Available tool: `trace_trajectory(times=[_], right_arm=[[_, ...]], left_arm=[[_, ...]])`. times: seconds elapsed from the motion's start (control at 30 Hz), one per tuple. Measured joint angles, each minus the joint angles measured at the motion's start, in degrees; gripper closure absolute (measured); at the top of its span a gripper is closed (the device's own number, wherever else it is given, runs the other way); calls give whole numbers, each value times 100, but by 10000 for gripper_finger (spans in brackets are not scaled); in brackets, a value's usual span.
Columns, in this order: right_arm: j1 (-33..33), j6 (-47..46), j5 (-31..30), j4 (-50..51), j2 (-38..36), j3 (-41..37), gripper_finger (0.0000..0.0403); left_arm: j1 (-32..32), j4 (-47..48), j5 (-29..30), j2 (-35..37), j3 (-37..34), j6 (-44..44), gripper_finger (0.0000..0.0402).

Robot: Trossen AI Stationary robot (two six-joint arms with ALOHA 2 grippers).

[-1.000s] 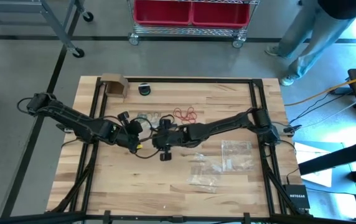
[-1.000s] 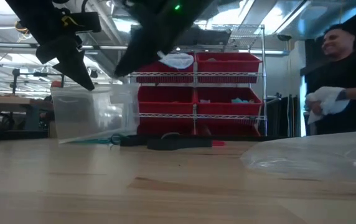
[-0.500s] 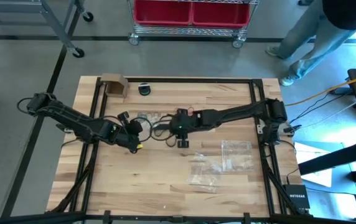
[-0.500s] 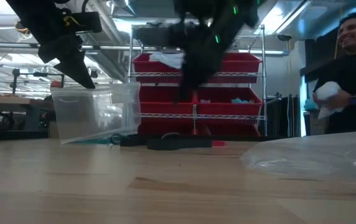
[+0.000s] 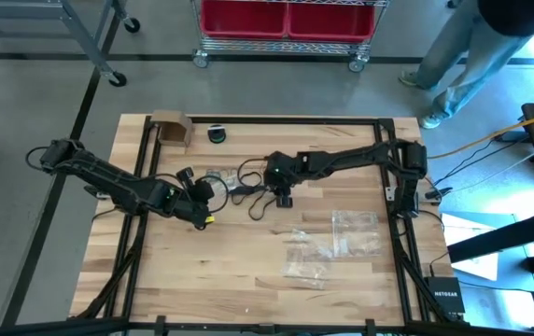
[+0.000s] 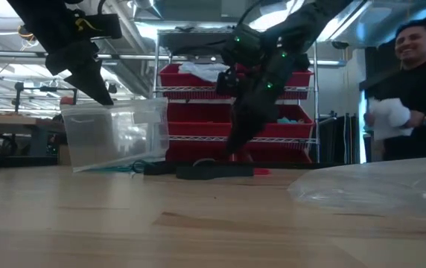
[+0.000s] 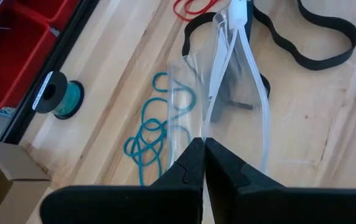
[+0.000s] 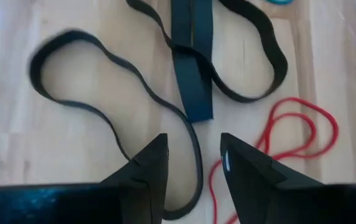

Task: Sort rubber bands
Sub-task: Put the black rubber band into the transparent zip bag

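I see the table (image 5: 248, 271) under both arms, and I place everything from the open bag (image 7: 228, 68); the left gripper (image 7: 203, 163) has its fingers pressed together, pinching that bag's rim and holding it up off the wood; the right gripper (image 8: 193, 163) hangs just beside the bag with fingers apart, empty, over the black bands (image 8: 193, 62); red bands (image 8: 290, 134) lie just past the black ones; teal bands (image 7: 150, 134) lie by the bag.

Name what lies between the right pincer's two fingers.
In the right wrist view, a black rubber band on bare wood shows between the right pincer fingers.
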State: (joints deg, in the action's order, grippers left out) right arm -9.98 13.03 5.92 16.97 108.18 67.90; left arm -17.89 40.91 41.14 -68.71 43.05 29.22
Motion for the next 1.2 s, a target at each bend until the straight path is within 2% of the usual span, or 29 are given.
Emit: trace_trajectory(times=[0.17, 0.33, 0.47, 0.7, 0.87, 1.2], right_arm=[[23, -474, 169, -52, 0, 66, 252], [205, -593, 581, -69, -2, 453, 204], [662, -356, 796, -389, -24, 910, 172], [1545, 934, -711, -1660, 43, 1118, 164], [1725, 1151, -1547, -2013, 319, 1114, 176], [1714, 1191, -1590, -1933, 895, 1369, 234]], left_arm=[[0, -1, -8, 0, 0, 58, 401], [0, -7, -39, 0, 0, 52, 401], [0, -194, -290, 0, 1, 50, 401], [0, -330, -618, 0, 153, 41, 401], [-2, -738, -853, 0, 164, 41, 401], [-1, -1011, -956, 2, 168, 13, 401]])
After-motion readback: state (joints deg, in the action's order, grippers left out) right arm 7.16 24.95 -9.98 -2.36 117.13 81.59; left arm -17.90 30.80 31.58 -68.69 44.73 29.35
